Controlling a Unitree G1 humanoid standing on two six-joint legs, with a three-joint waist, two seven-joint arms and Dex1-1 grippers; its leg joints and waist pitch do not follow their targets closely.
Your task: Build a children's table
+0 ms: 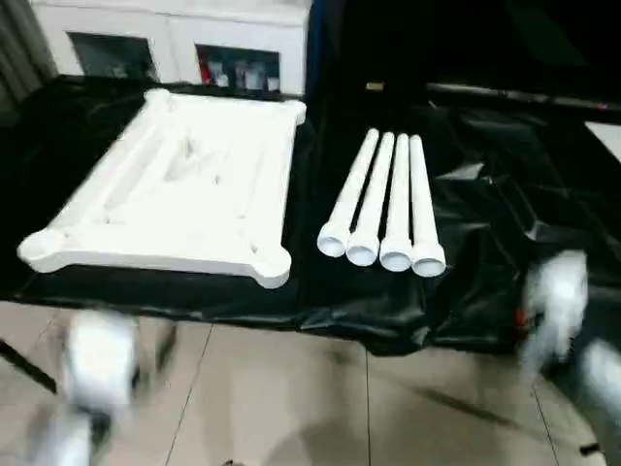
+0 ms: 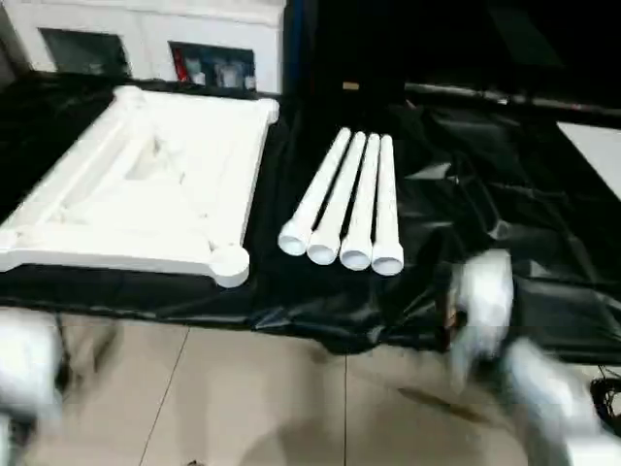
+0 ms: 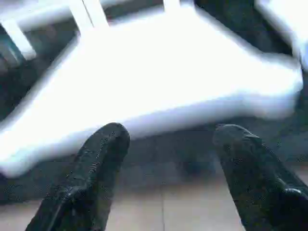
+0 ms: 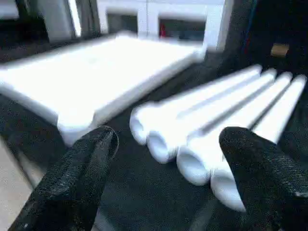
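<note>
A strip of bare black sheet (image 1: 309, 175) separates the table top (image 1: 175, 189) from the four legs (image 1: 386, 204); a gripper can pass there. The legs lie side by side, with narrow gaps between them. Open sheet lies right of the legs. The white cabinet (image 1: 175, 39) closes off the far side.

You have a worktop (image 1: 388, 311) draped in crumpled black sheeting. Behind it stands a white cabinet (image 1: 175, 29) with glass doors, small items blurred inside. Below the near edge you see a pale tiled floor (image 1: 291, 398).
</note>
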